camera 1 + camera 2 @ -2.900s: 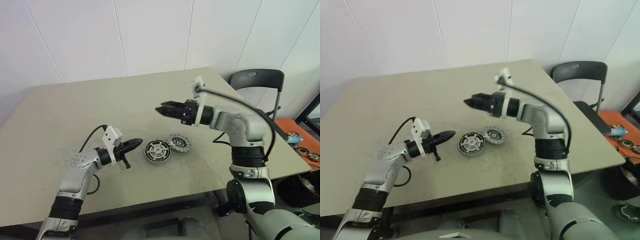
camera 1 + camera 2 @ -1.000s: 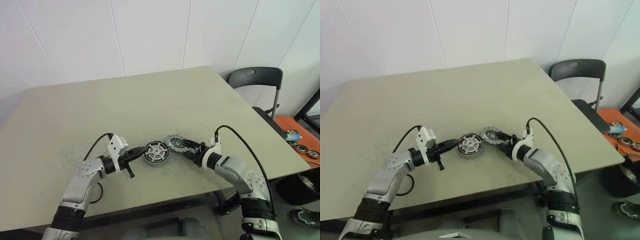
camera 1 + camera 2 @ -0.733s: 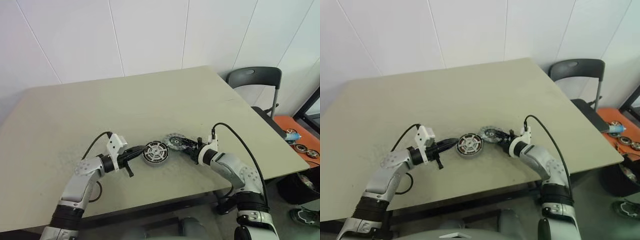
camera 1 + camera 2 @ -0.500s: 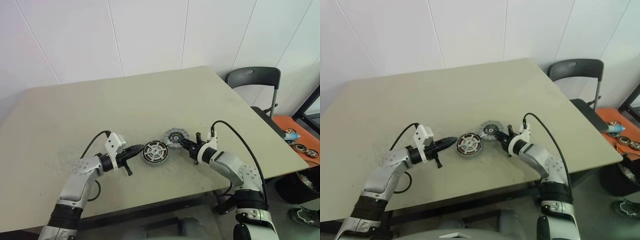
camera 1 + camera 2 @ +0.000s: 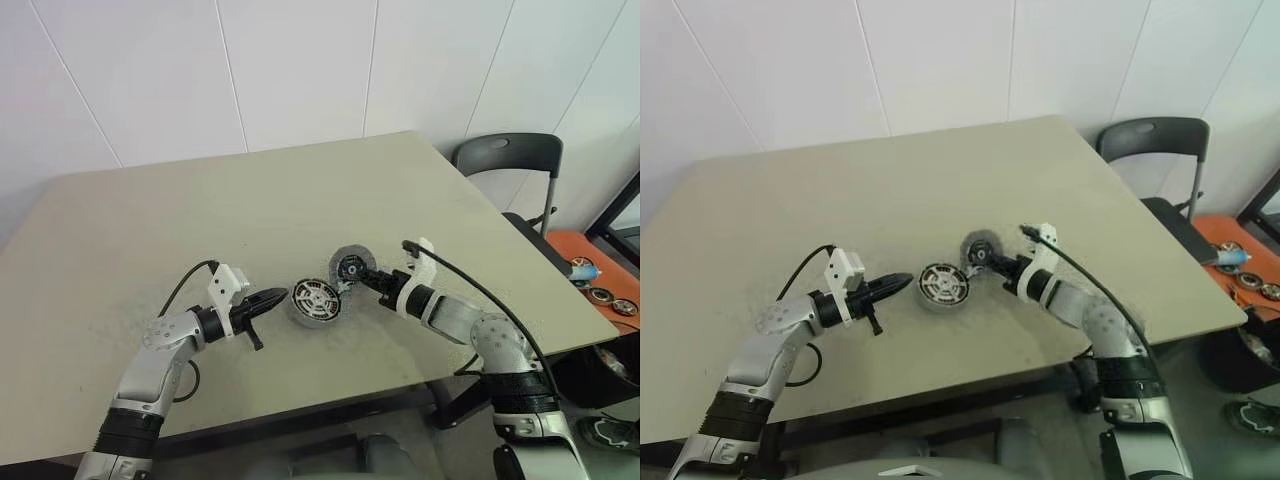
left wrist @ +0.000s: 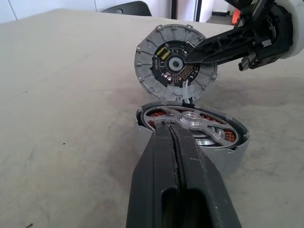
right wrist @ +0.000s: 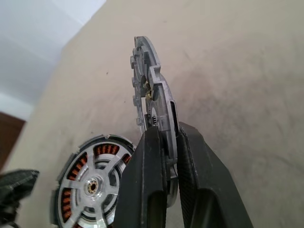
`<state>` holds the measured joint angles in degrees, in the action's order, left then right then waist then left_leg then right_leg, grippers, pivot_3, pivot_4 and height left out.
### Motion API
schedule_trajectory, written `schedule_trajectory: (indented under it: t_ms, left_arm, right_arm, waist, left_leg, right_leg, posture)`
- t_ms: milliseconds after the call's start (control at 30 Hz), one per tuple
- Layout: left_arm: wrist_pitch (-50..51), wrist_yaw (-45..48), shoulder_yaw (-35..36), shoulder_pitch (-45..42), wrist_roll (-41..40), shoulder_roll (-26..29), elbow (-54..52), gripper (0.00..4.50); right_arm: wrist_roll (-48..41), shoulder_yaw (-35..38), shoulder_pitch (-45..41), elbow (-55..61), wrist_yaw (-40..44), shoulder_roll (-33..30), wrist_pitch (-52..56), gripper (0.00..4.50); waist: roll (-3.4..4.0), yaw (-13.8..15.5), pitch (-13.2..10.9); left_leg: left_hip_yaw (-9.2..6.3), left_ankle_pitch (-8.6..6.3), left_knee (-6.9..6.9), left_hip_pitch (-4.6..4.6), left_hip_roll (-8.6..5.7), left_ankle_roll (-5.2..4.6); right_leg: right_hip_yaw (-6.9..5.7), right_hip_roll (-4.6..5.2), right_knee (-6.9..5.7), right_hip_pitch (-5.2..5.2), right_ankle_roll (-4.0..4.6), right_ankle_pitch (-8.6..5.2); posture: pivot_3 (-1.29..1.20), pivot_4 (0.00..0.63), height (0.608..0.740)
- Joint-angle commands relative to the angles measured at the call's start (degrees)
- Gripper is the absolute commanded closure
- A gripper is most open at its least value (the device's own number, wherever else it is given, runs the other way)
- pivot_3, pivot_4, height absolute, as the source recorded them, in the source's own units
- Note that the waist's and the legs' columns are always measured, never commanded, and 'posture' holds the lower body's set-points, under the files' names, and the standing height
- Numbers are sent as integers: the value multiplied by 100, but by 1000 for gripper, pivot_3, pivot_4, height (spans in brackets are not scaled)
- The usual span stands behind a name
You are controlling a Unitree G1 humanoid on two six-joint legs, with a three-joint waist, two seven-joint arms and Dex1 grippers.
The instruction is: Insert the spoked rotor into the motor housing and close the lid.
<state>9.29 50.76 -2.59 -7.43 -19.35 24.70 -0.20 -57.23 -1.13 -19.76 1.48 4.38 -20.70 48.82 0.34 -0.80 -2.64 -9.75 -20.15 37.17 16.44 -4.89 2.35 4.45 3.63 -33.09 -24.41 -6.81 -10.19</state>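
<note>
Lid-closing step, by the look of it: rotor point(image 6: 197, 122) already sits inside the housing point(image 5: 315, 301) on the worktop point(image 5: 150, 230), silver spokes over the copper windings. Right tool point(image 7: 164, 142) pinches the lid point(image 5: 350, 267) by its rim, held on edge just beside and above the housing's far side, its inner face w/ the dark centre turned toward the housing. Left tool point(image 5: 277, 297) is pressed together, empty, tips at the housing's near rim as if bracing it; next move likely needs the lid tipped flat, centred over the housing and pushed down w/o nudging it.
</note>
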Motion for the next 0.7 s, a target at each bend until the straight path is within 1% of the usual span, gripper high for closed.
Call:
schedule_trajectory:
  t_ms: [33, 100, 200, 300, 400, 600, 667, 700]
  left_arm:
    - [-53, -1, 122, -96, -65, 49, -142, 4500]
    - [-49, -1, 125, -89, -67, 52, -150, 4500]
    - [-44, -8, 126, -88, -64, 51, -151, 4500]
    - [-50, -8, 133, -82, -63, 57, -155, 4500]
    - [-53, -19, 144, -86, -63, 58, -160, 4500]
    - [-46, -32, 156, -87, -64, 68, -172, 4500]
    - [-48, -33, 158, -84, -62, 73, -174, 4500]
    - [-47, -35, 158, -91, -62, 73, -171, 4500]
  right_arm:
    - [1147, -774, -100, 727, 703, -354, -389, 4469]
    - [1650, -1066, -113, 941, 988, -495, -619, 4469]
    - [2626, -1685, -251, 1311, 1454, -834, -1083, 4469]
    - [3383, -2104, -367, 1471, 1796, -1049, -1420, 4469]
    - [3909, -2355, -432, 1553, 2102, -1177, -1609, 4469]
    - [4617, -2558, -442, 1606, 2537, -1235, -1809, 4469]
    - [4685, -2532, -394, 1647, 2663, -1195, -1787, 3745]
    - [4688, -2503, -375, 1654, 2734, -1167, -1761, 3465]
  waist:
    - [-1, 3, 0]
    - [-1, 1, 0]
    - [-2, 9, -1]
    - [-6, 16, -1]
    - [-7, 19, -1]
    - [-9, 22, -1]
    - [-11, 23, -2]
    - [-14, 22, -3]
  left_leg:
    - [0, 0, 1, -1, 0, 0]
    - [0, 0, 0, -1, 0, 0]
    - [0, 0, 0, -1, 0, 0]
    - [-1, -1, -1, 0, -1, 1]
    - [-1, -1, -1, 1, -2, 1]
    - [-1, -2, -1, 1, -2, 0]
    - [-2, -3, -1, 1, -2, 0]
    - [-2, -3, -1, 1, -2, 0]
  right_leg:
    - [-1, 0, 0, 0, 0, 0]
    - [-1, 0, 2, 0, -1, -1]
    - [-1, 1, 4, -5, -1, -1]
    - [-2, 2, 8, -7, -1, -1]
    - [-2, 3, 9, -8, -1, -1]
    - [-3, 4, 9, -8, -1, -1]
    - [-3, 4, 9, -8, -1, -1]
    - [-3, 4, 10, -8, -1, -1]
  posture:
    - [0, 0, 740]
    - [0, 0, 740]
    - [0, 0, 740]
    - [0, 0, 740]
    - [0, 0, 740]
    - [0, 0, 740]
    - [0, 0, 740]
    - [0, 0, 740]
